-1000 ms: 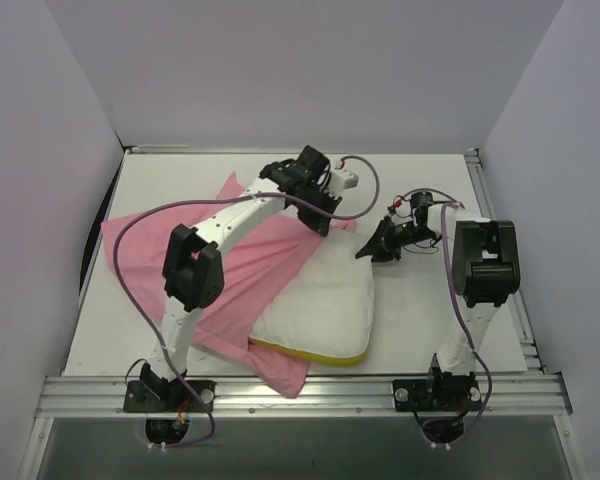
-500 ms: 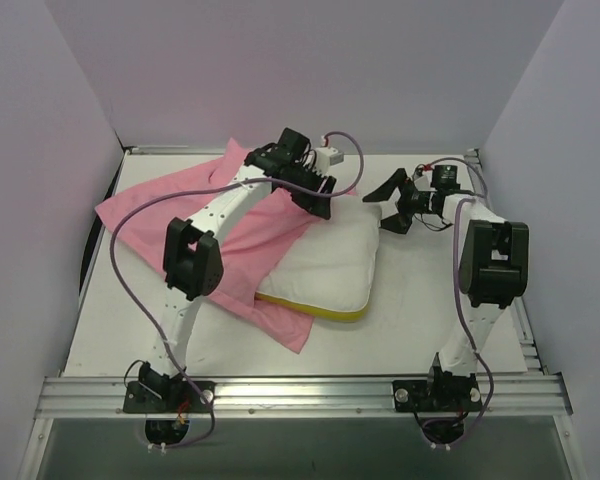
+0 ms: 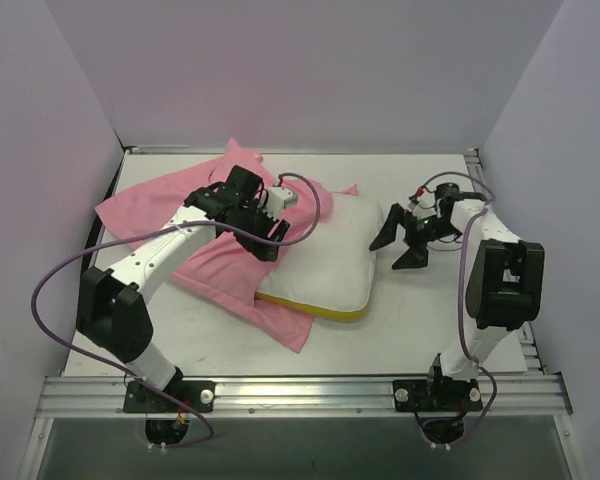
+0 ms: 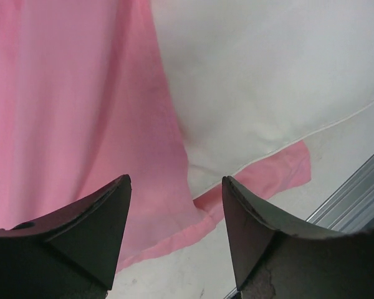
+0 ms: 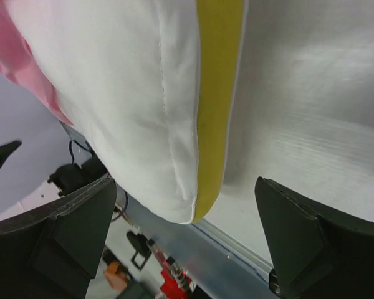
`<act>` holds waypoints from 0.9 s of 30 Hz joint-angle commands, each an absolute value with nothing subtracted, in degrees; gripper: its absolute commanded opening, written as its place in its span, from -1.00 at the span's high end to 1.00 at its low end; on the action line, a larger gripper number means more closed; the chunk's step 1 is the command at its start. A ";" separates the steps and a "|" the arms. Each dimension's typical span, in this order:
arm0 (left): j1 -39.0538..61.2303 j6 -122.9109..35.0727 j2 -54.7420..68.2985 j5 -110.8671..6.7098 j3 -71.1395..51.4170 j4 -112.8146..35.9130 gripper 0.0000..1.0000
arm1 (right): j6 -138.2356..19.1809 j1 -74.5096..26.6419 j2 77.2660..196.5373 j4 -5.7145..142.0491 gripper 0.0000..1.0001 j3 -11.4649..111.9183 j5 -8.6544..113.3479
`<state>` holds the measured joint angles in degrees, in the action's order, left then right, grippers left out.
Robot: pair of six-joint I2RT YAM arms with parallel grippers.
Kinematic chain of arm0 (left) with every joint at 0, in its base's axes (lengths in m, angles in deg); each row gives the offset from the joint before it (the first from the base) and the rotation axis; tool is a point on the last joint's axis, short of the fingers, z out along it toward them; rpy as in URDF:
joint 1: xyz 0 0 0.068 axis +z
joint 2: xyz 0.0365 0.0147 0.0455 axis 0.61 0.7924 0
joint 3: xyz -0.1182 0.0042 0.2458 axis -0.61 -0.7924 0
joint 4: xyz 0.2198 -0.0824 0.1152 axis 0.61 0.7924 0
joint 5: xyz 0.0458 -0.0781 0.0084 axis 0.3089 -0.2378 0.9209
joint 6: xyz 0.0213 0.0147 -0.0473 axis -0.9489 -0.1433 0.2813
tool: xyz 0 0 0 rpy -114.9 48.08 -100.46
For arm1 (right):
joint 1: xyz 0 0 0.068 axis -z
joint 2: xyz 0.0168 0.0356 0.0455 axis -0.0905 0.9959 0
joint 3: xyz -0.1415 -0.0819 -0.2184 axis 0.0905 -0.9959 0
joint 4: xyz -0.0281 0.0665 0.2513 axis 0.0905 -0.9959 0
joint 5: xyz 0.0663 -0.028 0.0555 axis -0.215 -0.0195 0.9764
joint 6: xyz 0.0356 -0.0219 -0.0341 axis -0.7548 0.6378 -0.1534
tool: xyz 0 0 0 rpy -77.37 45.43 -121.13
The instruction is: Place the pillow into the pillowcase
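The white pillow (image 3: 325, 255) lies mid-table with its yellow trim (image 3: 315, 311) toward the near side. It rests on the pink pillowcase (image 3: 170, 205), which spreads to the far left, with one corner (image 3: 288, 335) poking out under the trim. My left gripper (image 3: 267, 238) hovers open over the pillow's left edge. In the left wrist view its gripper (image 4: 174, 180) frames the pillowcase (image 4: 81, 112) meeting the pillow (image 4: 268, 81), holding nothing. My right gripper (image 3: 398, 248) stands open just right of the pillow. In the right wrist view its gripper (image 5: 184, 180) faces the pillow (image 5: 112, 93) corner and yellow trim (image 5: 218, 93), touching neither.
The white table (image 3: 430, 320) is bare to the right of the pillow. A metal rail (image 3: 300, 390) runs along the near edge, and pale walls close in the sides and back. Purple cables (image 3: 55, 290) loop off both arms.
Both grippers have opened and let go. The pillow and pillowcase ended up farther from the near edge. My left arm drew back to the left; my right gripper rose beside the pillow's right edge.
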<state>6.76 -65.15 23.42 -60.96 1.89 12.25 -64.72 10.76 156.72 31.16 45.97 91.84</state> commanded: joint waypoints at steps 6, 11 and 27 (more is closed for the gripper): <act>6.30 -66.83 29.89 -54.54 -5.48 7.61 -0.21 | -68.60 0.89 163.21 36.50 -0.93 41.13 98.67; 3.14 -67.45 34.55 -61.79 2.92 8.91 0.83 | -75.72 -0.69 164.81 44.65 -0.08 40.52 105.17; -5.21 -83.68 27.99 -74.67 8.79 14.89 -0.09 | -123.12 -1.84 157.07 97.95 1.00 26.18 107.90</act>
